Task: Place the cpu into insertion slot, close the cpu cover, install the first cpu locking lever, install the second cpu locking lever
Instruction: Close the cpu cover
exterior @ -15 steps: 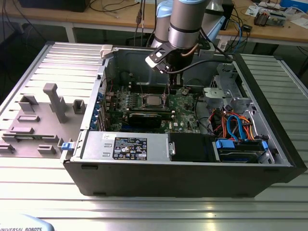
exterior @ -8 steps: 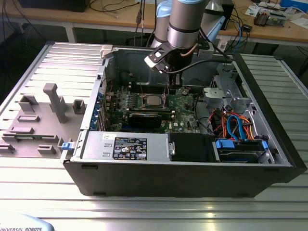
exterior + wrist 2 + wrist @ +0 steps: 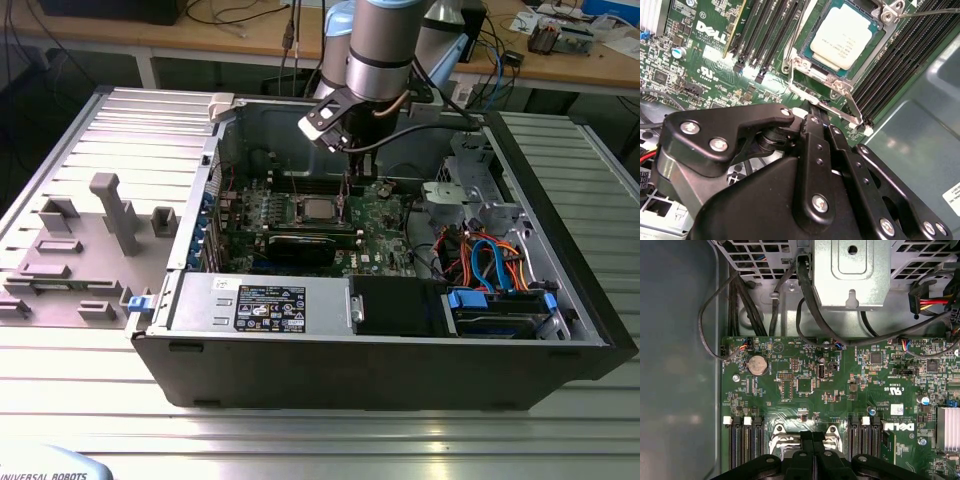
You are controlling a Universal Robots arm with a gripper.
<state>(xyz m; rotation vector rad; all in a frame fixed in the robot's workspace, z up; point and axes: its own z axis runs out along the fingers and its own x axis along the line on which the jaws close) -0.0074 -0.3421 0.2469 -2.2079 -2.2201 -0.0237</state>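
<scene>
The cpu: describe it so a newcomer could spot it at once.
Look inside the open computer case at the green motherboard. Between the banks of long black memory slots sits the silver-rimmed insertion slot; the cpu is the pale silver-grey square lying flat in it, the only plain metal-topped square.

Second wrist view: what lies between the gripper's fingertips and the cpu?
In the second wrist view, the silver edge of the cpu cover and a thin wire locking lever lie between the gripper and the cpu.
</scene>
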